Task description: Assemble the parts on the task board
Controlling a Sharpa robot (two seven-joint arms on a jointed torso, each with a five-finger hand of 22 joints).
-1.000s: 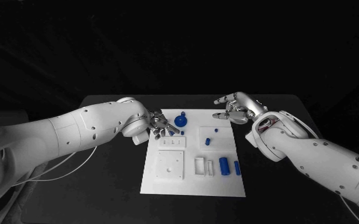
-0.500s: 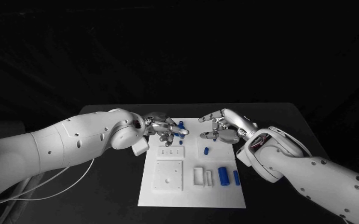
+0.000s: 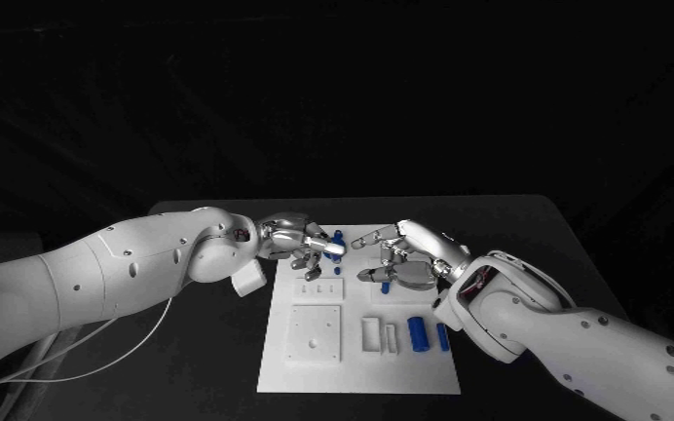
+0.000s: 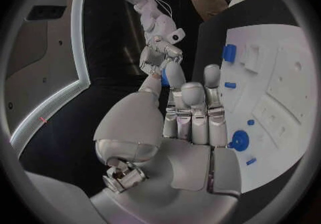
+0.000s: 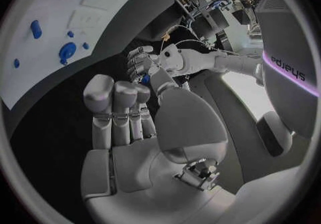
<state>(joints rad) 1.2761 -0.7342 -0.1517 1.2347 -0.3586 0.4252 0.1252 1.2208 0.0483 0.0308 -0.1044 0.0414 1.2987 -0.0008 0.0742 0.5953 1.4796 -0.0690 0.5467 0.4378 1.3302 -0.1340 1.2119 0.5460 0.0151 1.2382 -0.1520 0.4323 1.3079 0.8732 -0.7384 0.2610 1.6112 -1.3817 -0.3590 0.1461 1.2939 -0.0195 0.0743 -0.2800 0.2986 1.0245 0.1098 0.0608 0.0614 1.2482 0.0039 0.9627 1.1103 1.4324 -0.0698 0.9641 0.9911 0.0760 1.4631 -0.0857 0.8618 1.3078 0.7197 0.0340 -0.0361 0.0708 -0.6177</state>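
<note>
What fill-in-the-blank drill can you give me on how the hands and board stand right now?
1. The left hand pinches a small ____ part.
2. The right hand, fingers apart, holds ____.
3. Both hands are over the ____ end of the task board, as seen from the robot.
4. The table under the board is ____.

Missing words: blue; nothing; far; black.
</note>
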